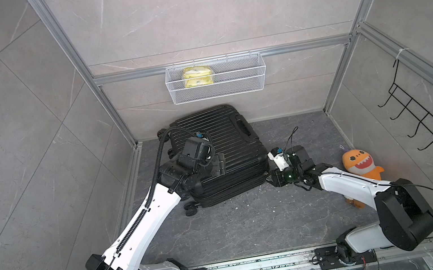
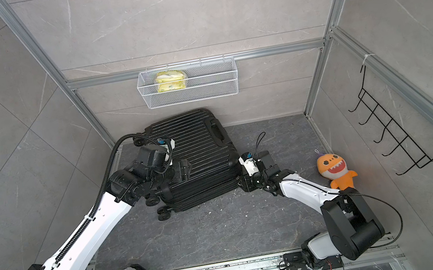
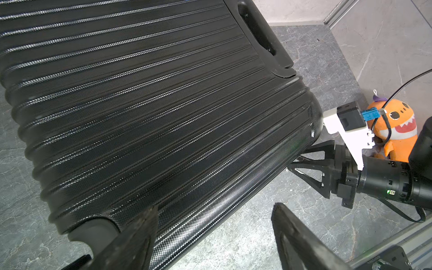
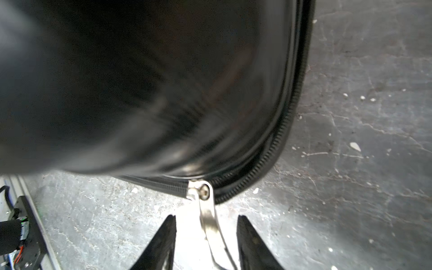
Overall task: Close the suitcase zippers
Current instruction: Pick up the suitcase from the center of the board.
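Dark grey marbled counter [image 1: 254, 224], tiled walls [image 1: 189, 12]. Black suitcase [image 1: 227, 151] lies flat at frame centre in both top views, shells together. Wide-open left end effector [image 3: 214, 209] over its top shell, holding nothing. Partly open right end effector [image 4: 207, 217] at case's lower right corner; silver pull tab [image 4: 205, 208] of zippers [image 4: 284, 131] between fingers, gaps either side, not gripped.

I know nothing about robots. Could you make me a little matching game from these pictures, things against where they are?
Things: 1 suitcase; 2 toy shark; 3 yellow packet; 4 zipper tab.
Places: A in the wire basket; B inside the open right gripper; C under the left gripper; D near the side wall.
Pairs: 1-C; 2-D; 3-A; 4-B.
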